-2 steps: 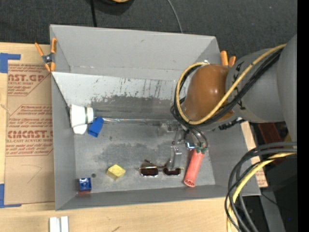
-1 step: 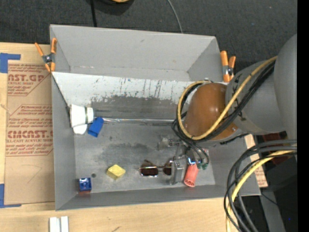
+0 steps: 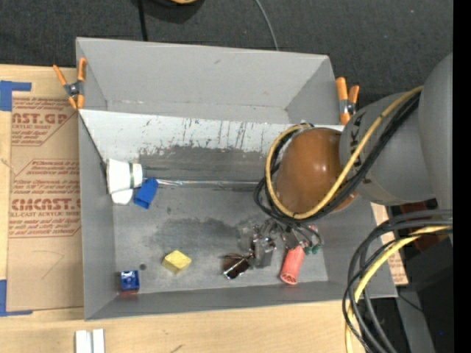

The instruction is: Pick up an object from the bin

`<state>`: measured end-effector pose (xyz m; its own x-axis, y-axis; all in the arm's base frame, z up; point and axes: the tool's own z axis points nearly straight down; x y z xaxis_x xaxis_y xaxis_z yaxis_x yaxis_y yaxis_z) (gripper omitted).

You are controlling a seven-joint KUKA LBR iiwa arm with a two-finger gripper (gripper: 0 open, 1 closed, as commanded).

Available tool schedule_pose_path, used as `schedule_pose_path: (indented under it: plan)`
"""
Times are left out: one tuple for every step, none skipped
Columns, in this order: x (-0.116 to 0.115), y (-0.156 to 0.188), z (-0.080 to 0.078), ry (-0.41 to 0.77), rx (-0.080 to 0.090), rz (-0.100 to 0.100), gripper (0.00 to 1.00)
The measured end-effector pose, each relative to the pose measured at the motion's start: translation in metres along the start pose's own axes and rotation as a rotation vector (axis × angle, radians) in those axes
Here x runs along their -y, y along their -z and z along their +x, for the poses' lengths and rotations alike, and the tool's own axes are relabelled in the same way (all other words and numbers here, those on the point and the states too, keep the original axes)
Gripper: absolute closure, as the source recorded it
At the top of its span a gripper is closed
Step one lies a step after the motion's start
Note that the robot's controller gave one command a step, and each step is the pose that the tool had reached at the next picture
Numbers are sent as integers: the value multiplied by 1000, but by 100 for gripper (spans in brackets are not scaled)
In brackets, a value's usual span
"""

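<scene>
Grey metal is what the bin (image 3: 206, 72) is made of, and a few small loose things are scattered over its scuffed floor. A pink tube (image 3: 292, 265) is taken as the landmark; it lies tilted on the floor close to the bin's near wall.

Just left of the pink tube, a small dark glossy piece (image 3: 235, 266) is found, with a bright glint on its surface. Up and to the left of the pink tube, between it and the dark glossy piece, the metal jaws are seen low over the floor, close against the upper right of that piece. Whether the jaws are spread or pressed together cannot be told, because their parts are mixed in with thin wires. It also cannot be told whether the dark glossy piece is pinched.

Above the pink tube, the wrist is covered by a brown-orange dome (image 3: 313, 171), which is ringed by yellow and black cables (image 3: 269, 169). The grey arm (image 3: 412, 145) is seen up and to the right of the tube.

Farther left of the pink tube, beyond the dark glossy piece, a yellow block (image 3: 176, 261) is lying flat. Farther left again and slightly lower, a small blue cube (image 3: 129, 281) is seen near the bin's corner. Well up and to the left of the pink tube, a white cup (image 3: 122, 179) is laid on its side against the left wall, and a blue block (image 3: 146, 193) is touching its right side.
</scene>
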<state>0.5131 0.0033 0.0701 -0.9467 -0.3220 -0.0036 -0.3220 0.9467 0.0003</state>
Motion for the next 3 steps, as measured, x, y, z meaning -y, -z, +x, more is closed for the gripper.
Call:
schedule_pose_path:
  plan:
    - [0, 0, 0, -1, 0, 0, 100]
    - [-3, 47, -2, -11, -7, -3, 100]
    - [4, 92, -1, 29, -1, -1, 100]
